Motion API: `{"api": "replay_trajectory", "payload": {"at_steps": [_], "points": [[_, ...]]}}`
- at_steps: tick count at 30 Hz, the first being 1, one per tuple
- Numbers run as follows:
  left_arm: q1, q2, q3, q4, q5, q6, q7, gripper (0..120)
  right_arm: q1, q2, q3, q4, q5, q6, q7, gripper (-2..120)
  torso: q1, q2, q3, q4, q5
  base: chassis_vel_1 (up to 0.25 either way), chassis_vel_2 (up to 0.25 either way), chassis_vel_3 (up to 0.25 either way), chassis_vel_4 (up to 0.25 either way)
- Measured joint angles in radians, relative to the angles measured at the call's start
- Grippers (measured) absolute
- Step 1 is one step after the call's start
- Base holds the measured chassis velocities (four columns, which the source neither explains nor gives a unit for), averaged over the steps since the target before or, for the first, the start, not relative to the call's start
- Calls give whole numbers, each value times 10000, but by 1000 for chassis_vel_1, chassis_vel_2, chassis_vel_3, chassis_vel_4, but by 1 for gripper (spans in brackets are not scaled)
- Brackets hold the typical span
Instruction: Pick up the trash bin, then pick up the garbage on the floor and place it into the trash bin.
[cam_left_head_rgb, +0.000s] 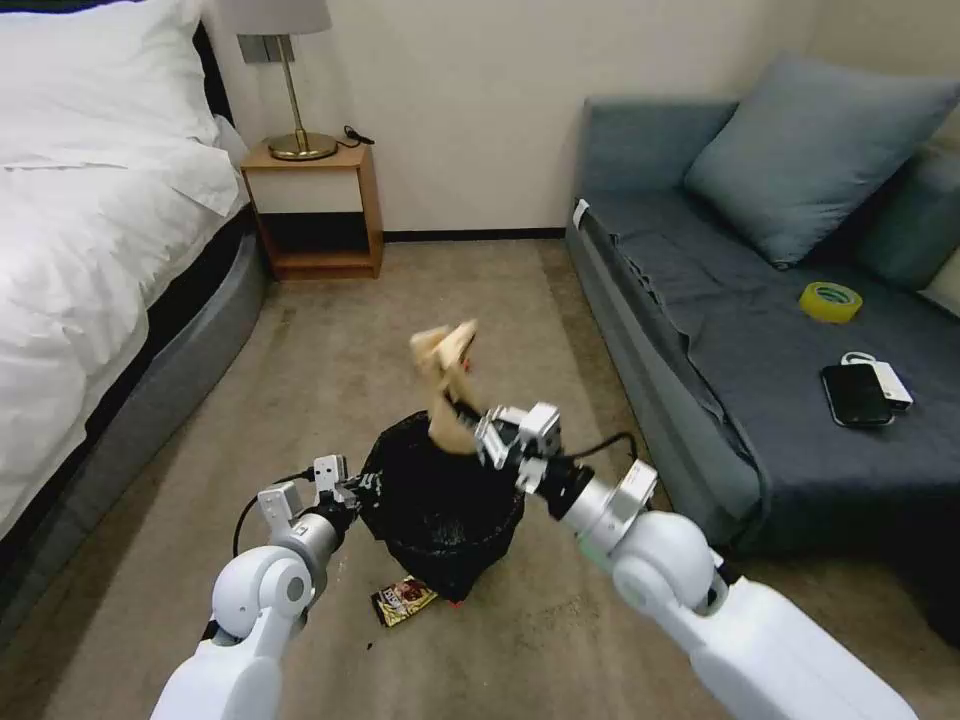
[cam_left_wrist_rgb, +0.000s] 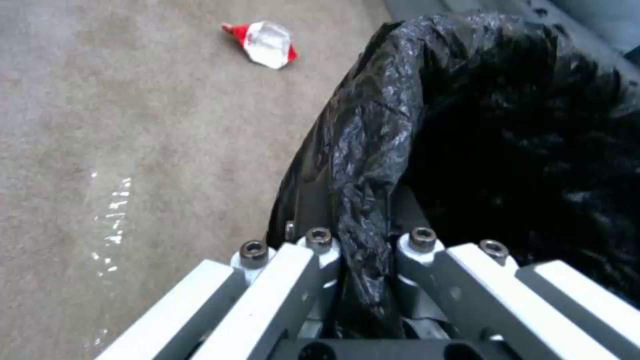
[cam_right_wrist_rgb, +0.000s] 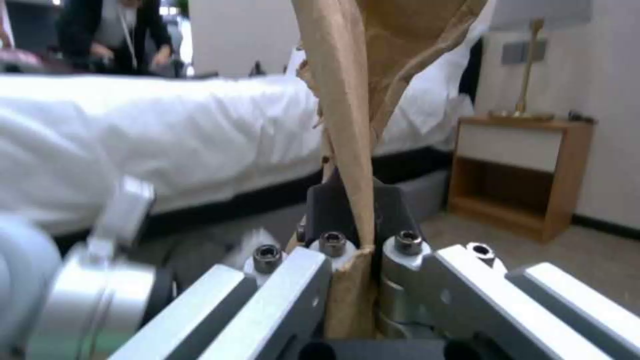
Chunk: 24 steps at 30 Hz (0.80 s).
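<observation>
The trash bin, lined with a crinkly black bag, hangs just above the carpet in front of me. My left gripper is shut on its near-left rim, and the left wrist view shows the bag's edge pinched in that left gripper. My right gripper is over the bin's far rim, shut on a tan paper scrap that sticks upward. In the right wrist view the scrap rises from that right gripper. A gold-brown snack wrapper lies on the floor by the bin's base. A red-white wrapper lies on the carpet beyond the bin.
A white bed runs along the left, with a wooden nightstand and lamp at the back wall. On the right, a grey-blue sofa holds a yellow tape roll, a black phone and a pillow. Open carpet lies between them.
</observation>
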Motion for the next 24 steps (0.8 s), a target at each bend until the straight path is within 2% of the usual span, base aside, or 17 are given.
{"api": "replay_trajectory", "payload": {"at_steps": [8, 10, 13, 15, 19, 21, 23, 24], "points": [[348, -15, -34, -661, -655, 108, -229, 4, -179, 307, -47, -928, -931, 214, -65, 0, 0, -1, 0, 1, 1, 0, 0, 0, 0], [406, -32, -29, -753, -707, 134, -258, 4, -179, 322, -17, -983, -1023, 215, -63, 4, 0, 0, 0, 0, 2, 0, 0, 0, 0], [498, -55, -33, -875, -757, 150, -302, 4, -159, 263, -12, -1000, -1215, 122, -59, 18, 0, 0, 0, 0, 0, 0, 0, 0, 0], [499, -64, -60, -880, -770, 150, -320, 4, -151, 246, -16, -982, -1237, 87, -58, 21, 0, 0, 0, 0, 0, 0, 0, 0, 0], [471, -88, -209, -884, -863, 150, -380, 4, -124, 184, -17, -885, -1260, -80, -44, 39, -1, 0, 0, 0, 0, 0, 0, 0, 0], [465, -90, -238, -883, -883, 149, -398, 4, -123, 174, -19, -866, -1264, -95, -42, 42, 0, -1, 0, 0, 0, 0, 0, 0, 0], [448, -98, -346, -904, -968, 148, -466, 4, -115, 163, -35, -809, -1266, -189, -41, 54, 0, 0, 0, 0, 0, 0, 0, 0, 0], [448, -98, -346, -904, -968, 148, -466, 4, -115, 163, -35, -809, -1266, -189, -41, 54, 0, 0, 0, 0, 0, 0, 0, 0, 0]]}}
